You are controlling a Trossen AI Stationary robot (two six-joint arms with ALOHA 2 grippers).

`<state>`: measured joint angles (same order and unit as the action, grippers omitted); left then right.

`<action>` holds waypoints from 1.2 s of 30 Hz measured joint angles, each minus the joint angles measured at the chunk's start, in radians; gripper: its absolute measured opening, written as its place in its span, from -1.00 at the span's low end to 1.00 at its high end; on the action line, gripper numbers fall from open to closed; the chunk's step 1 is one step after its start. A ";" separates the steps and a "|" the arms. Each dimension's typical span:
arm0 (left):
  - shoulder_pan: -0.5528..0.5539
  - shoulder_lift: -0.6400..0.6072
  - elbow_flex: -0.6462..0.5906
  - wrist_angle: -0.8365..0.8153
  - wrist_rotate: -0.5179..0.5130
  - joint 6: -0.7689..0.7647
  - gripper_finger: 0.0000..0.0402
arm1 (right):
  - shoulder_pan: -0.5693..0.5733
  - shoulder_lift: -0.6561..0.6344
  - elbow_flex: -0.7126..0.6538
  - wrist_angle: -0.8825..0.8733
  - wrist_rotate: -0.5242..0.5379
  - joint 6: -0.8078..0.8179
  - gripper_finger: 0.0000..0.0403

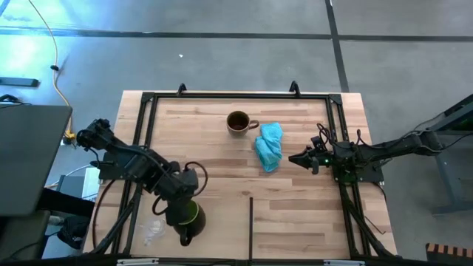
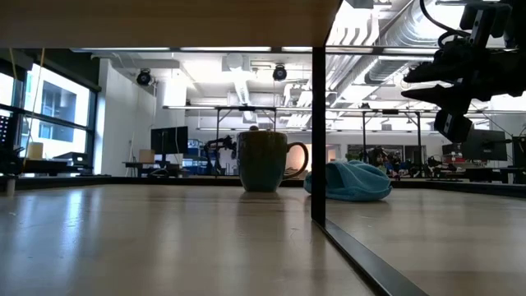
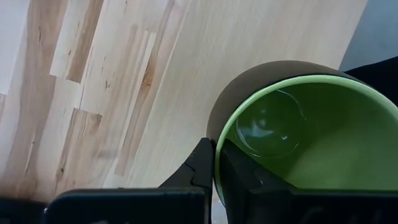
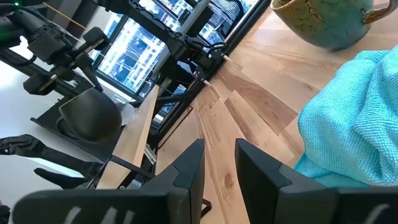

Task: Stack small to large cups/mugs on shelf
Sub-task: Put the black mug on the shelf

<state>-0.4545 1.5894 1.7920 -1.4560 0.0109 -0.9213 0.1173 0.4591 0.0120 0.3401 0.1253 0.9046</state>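
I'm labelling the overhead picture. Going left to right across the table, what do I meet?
clear cup → left gripper shut on the green mug → brown mug → blue cloth → right gripper.

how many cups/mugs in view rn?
3. Brown mug at the far middle of the table, beside the blue cloth. Green mug pinched by the left gripper. Clear cup at the near-left edge.

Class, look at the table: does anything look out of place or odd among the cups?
Yes. A crumpled blue cloth lies beside the brown mug, though it is no cup. The left hand pinches the green mug by its rim.
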 joint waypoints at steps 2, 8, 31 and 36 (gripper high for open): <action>-0.006 0.000 0.000 0.001 0.003 -0.004 -1.00 | 0.000 0.000 0.000 0.000 0.001 0.007 -0.60; -0.027 0.000 0.000 0.018 0.003 -0.008 -1.00 | 0.000 0.000 0.000 0.000 0.005 0.007 -0.60; -0.054 0.034 0.000 0.010 0.004 -0.026 -1.00 | 0.000 0.000 0.000 -0.007 0.023 0.003 -0.60; -0.059 0.045 0.000 0.009 0.000 -0.034 -1.00 | 0.000 0.000 0.000 -0.008 0.023 -0.007 -0.60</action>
<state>-0.5138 1.6344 1.7924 -1.4466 0.0105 -0.9553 0.1176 0.4588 0.0120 0.3316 0.1488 0.8975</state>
